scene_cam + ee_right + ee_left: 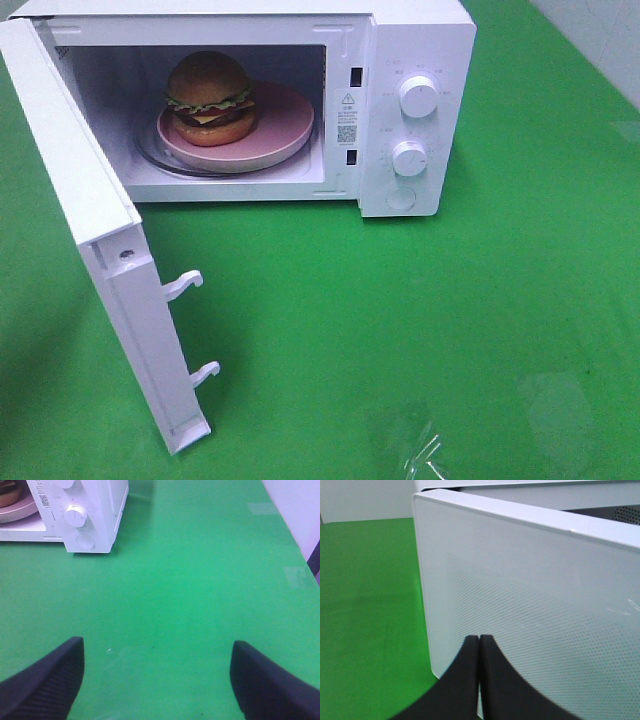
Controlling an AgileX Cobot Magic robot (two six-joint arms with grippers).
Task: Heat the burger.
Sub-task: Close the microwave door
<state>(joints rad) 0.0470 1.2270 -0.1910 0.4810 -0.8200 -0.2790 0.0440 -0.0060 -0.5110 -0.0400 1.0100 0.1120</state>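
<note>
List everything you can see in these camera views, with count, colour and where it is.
microwave: one, white, back of table, open
microwave door: one, white, swung out to the left
burger: one, golden-brown bun, on the plate
plate: one, pink, inside the microwave
dials: two, white, control panel, one above the other
round button: one, white, below the dials
table: one, green, under everything
clear plastic scrap: one, transparent, table's near edge
left gripper: one, black, shut, at the door's outer face
right gripper: one, black, open, over the table

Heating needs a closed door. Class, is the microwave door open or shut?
Open. The door stands wide of the microwave, latch hooks exposed, and the burger on its pink plate shows directly inside.
</note>
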